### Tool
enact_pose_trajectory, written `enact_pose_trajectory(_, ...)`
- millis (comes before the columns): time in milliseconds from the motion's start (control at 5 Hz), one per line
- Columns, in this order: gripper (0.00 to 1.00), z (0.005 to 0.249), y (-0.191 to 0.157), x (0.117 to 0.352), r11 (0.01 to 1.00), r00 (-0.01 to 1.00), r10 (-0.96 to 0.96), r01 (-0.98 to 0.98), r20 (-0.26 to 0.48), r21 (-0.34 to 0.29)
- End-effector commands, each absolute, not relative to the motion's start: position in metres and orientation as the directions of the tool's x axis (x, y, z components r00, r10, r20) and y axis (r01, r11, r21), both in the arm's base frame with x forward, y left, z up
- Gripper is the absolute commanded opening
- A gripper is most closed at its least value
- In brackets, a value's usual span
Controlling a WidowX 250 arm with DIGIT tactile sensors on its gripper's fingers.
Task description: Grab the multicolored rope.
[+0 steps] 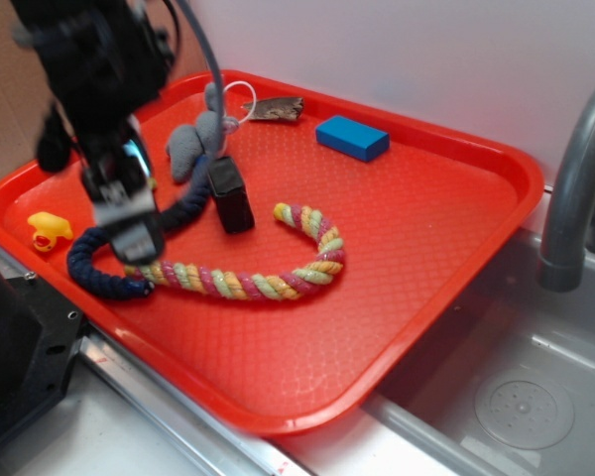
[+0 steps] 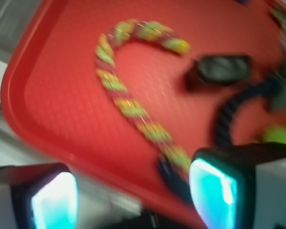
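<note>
The tool (image 1: 129, 233) hung over the near-left part of the red tray (image 1: 436, 297), its jaws spread wide and empty, just above the left end of the multicolored rope (image 1: 248, 283). That one rope lay flat, its long run crossing the tray left to right, then hooking back at the right end. One navy rope (image 1: 99, 273) curled beside it.
</note>
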State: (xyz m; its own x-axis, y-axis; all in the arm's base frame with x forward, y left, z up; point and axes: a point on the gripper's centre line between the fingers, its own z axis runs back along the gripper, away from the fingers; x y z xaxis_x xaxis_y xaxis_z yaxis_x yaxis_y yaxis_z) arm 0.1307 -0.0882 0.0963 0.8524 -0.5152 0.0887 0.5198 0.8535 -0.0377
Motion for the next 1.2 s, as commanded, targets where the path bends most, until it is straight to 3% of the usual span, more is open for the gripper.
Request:
enact_pose_trajectory(0, 1.00, 0.058, -0.099, 0.171, 0.817, 0.817, -0.569, 0.575, 0.092, -0.048)
enact_pose_trajectory(400, 1.00, 0.031, -0.119, 0.182, 0.770, 0.775, -0.622, 0.631, 0.113, -0.091)
enact_pose_trajectory(600, 0.11, 0.027, -0.127, 0.182, 0.742, 0.746, -0.657, 0.665, 0.109, -0.084)
enact_pose_trajectory(800, 0.00, 0.027, -0.129, 0.180, 0.736, 0.739, -0.668, 0.674, 0.087, -0.061)
enact_pose_trajectory(1000, 0.00, 0.031, -0.129, 0.179, 0.738, 0.740, -0.670, 0.673, 0.058, -0.056)
